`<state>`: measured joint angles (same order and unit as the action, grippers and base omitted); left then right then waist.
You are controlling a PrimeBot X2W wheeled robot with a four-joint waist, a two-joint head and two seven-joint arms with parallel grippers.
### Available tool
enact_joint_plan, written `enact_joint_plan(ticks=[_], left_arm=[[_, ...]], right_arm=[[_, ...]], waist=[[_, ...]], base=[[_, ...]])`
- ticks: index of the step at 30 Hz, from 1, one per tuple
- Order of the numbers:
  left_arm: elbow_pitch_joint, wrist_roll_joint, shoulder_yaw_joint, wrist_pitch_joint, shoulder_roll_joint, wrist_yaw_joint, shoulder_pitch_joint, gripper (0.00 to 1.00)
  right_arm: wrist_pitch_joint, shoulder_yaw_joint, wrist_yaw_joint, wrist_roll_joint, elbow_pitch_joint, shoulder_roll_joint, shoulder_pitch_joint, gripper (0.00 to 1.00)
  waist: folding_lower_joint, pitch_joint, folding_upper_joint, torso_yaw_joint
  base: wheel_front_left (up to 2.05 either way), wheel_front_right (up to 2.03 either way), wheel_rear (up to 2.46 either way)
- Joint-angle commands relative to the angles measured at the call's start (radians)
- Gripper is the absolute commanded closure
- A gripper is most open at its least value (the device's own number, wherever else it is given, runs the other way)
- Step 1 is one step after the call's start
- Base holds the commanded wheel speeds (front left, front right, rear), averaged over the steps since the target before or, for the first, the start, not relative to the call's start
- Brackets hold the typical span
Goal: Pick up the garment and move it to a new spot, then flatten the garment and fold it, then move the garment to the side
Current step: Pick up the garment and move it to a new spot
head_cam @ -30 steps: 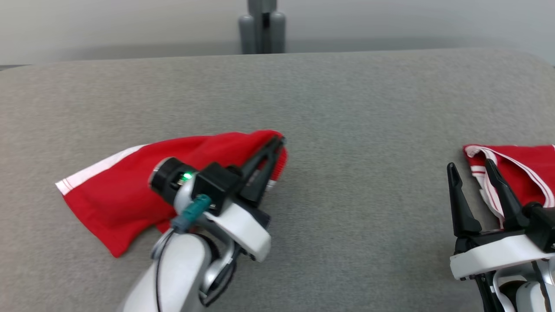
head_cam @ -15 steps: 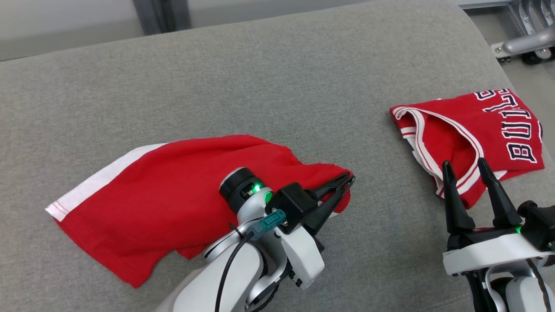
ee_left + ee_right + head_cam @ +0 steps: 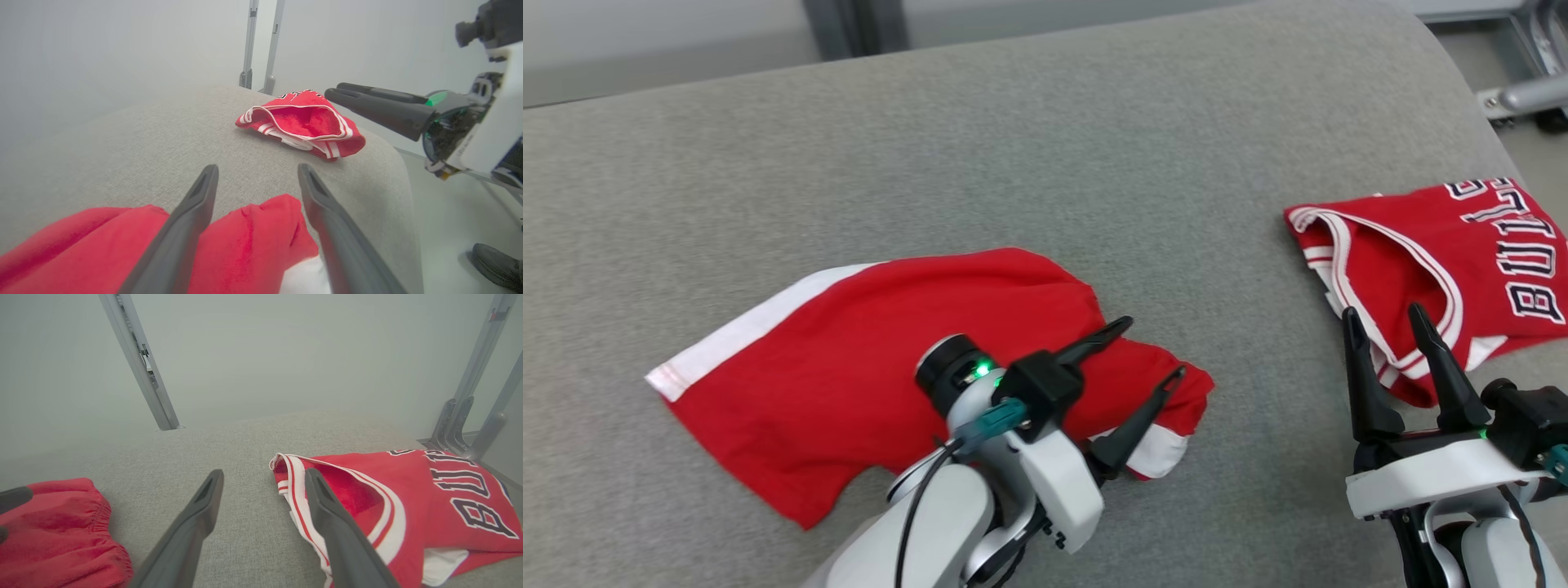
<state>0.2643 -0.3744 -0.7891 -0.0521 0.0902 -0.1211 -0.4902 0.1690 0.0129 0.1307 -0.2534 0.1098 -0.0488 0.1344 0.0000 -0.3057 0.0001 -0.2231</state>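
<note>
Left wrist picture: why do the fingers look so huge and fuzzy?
Left wrist view: the left fingers sit right by the wide lens, so they look big and soft-edged, while the jersey farther off looks sharper. Right wrist view: the right fingers are stretched the same way. Head view: crisp, with even light and faint shadows.

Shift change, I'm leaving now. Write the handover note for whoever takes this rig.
Left gripper: open, fingers straddling the waistband end of the red shorts, not gripping.
Right gripper: open, empty, at the edge of the red jersey.
Both garments lie apart on the grey cushion; shorts rumpled.
Done: shorts set down, apparently.
Left: flatten, fold, move aside.
</note>
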Motion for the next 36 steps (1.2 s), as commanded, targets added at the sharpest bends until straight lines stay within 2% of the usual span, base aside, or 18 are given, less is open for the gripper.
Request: enact_joint_plan(ticks=[1, 3, 6, 13, 15, 18, 23, 27, 36], left_arm=[[-0.017, -0.011, 0.016, -0.011, 0.015, 0.013, 0.022, 0.00], [-0.041, -0.015, 0.042, -0.027, 0.034, 0.040, 0.033, 0.00], [-0.080, -0.012, 0.098, -0.055, 0.070, 0.105, 0.064, 0.00], [-0.146, -0.059, 0.267, -0.107, 0.163, 0.232, 0.140, 0.00], [-0.150, -0.065, 0.290, -0.115, 0.177, 0.246, 0.150, 0.00], [-0.167, -0.083, 0.374, -0.150, 0.224, 0.296, 0.199, 0.00], [-0.200, -0.081, 0.462, -0.190, 0.272, 0.352, 0.274, 0.00], [-0.228, -0.074, 0.512, -0.205, 0.298, 0.373, 0.350, 0.00], [-0.262, -0.053, 0.561, -0.212, 0.290, 0.350, 0.502, 0.00]], right_arm=[[0.001, 0.000, 0.000, 0.005, 0.000, -0.004, 0.006, 0.00], [-0.003, -0.006, 0.000, 0.014, -0.003, -0.004, 0.000, 0.00], [-0.011, -0.003, 0.000, 0.025, -0.010, -0.005, -0.012, 0.00], [-0.034, 0.002, 0.000, 0.047, -0.031, -0.005, -0.032, 0.00], [-0.035, 0.002, 0.000, 0.048, -0.036, -0.005, -0.034, 0.00], [-0.045, 0.002, 0.000, 0.055, -0.043, -0.005, -0.045, 0.00], [-0.053, 0.007, 0.000, 0.062, -0.048, -0.005, -0.069, 0.00], [-0.057, 0.008, 0.000, 0.069, -0.051, -0.005, -0.087, 0.00], [-0.089, -0.006, 0.000, 0.078, -0.058, -0.005, -0.147, 0.00]], waist=[[0.0000, 0.031, -0.0001, 0.038], [0.0000, 0.051, -0.0001, 0.068], [0.0000, 0.080, -0.0001, 0.105], [0.0000, 0.135, -0.0001, 0.173], [0.0000, 0.142, -0.0001, 0.179], [0.0000, 0.173, -0.0001, 0.200], [0.0000, 0.216, -0.0001, 0.210], [0.0000, 0.246, -0.0001, 0.210], [0.0000, 0.301, -0.0001, 0.201]], base=[[0.00, 0.00, 0.00], [0.00, 0.00, 0.00], [0.00, 0.00, 0.00], [0.00, 0.00, 0.00], [0.00, 0.00, 0.00], [0.00, 0.00, 0.00], [0.00, 0.00, 0.00], [0.00, 0.00, 0.00], [0.00, 0.00, 0.00]])
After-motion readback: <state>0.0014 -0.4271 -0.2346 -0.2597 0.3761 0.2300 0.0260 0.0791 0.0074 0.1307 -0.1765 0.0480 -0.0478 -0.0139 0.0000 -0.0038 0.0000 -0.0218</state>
